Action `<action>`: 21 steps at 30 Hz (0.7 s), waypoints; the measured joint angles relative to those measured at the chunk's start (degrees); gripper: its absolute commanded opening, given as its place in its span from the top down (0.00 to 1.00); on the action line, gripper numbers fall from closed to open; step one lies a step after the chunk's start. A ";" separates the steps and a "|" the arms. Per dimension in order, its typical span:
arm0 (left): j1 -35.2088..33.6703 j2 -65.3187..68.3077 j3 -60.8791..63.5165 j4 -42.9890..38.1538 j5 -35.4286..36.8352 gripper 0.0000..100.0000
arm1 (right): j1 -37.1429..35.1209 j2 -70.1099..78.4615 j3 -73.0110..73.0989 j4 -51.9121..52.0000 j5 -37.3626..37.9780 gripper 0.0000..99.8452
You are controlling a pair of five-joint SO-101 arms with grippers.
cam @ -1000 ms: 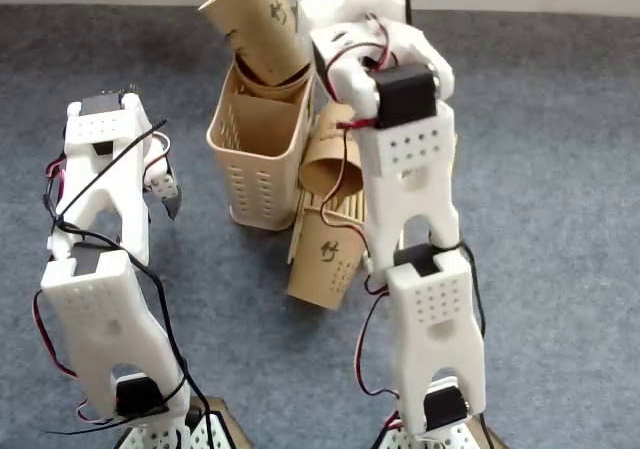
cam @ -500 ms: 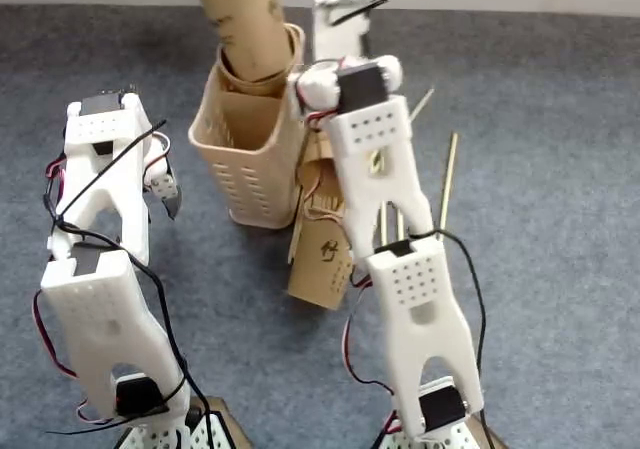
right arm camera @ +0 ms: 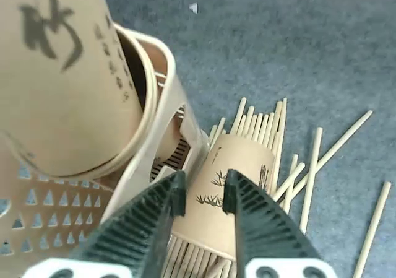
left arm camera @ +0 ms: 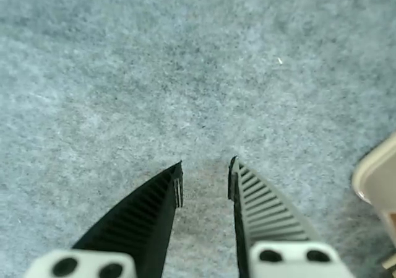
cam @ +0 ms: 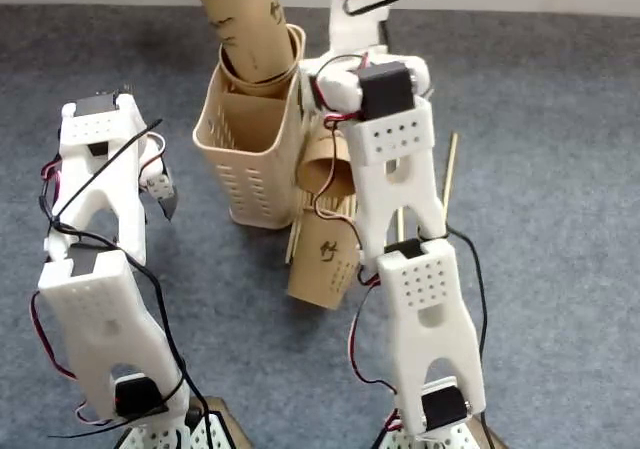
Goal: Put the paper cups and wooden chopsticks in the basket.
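Note:
A cream slotted basket [cam: 250, 159] stands at the middle back with stacked brown paper cups [cam: 245, 24] sticking out of its top. Two more cups lie on their sides right of it, one against the basket [cam: 322, 166] and one nearer [cam: 325, 259], on a spread of wooden chopsticks [cam: 298, 231]. My right gripper [right arm camera: 203, 188] hangs narrowly open over the lying cup [right arm camera: 241, 166], beside the basket rim [right arm camera: 167, 92], holding nothing. More chopsticks [right arm camera: 266, 126] fan out past that cup. My left gripper [left arm camera: 204, 173] is slightly open over bare carpet, left of the basket.
A loose chopstick [cam: 449, 169] lies alone to the right of the right arm [cam: 400, 149]. The left arm [cam: 100, 169] stands at the left. A corner of the basket [left arm camera: 377, 179] edges the left wrist view. Grey carpet covers the table.
The tilted top cup has settled more upright into the cups in the basket, and the basket has shifted a little. The right arm has moved lower. The left arm has not moved.

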 measured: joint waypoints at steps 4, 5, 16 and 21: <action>0.00 0.00 0.00 0.00 0.00 0.86 | -0.09 -2.90 0.00 -1.93 0.00 0.88; 0.00 0.00 0.00 0.00 0.00 0.86 | -0.26 -3.78 0.00 -2.11 0.00 0.88; 0.00 0.00 0.00 0.00 0.00 0.86 | -6.42 -0.88 -0.18 -7.82 0.00 0.88; 0.00 0.00 0.00 0.00 0.00 0.86 | -6.33 2.81 -0.18 -7.74 0.00 0.88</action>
